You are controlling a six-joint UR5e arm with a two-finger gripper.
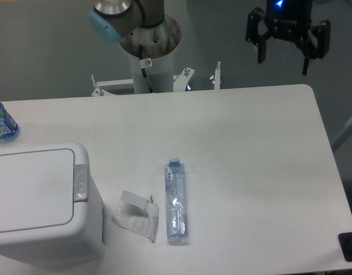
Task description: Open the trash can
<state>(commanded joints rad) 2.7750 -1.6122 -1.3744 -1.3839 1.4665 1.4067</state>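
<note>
Trash can [41, 200]: table [250, 172], 8 o'clock corner, lid down, grey latch [80, 183] facing centre for pressing. Pincer [288, 50]: 1 o'clock, aloft beyond table edge, fingers spread, empty, well apart. Bottle [176, 201], crumpled wrapper [135, 215] beside can.

Running off the left edge at lower left: the trash can [44, 206], its left side unseen. Showing only partly at the left edge: a blue bottle [2, 123]. Getting cropped by the top edge: the gripper [283, 57], its wrist unseen. Sitting half out of frame at lower right: a dark object [350, 246], too cropped for identifying.
</note>
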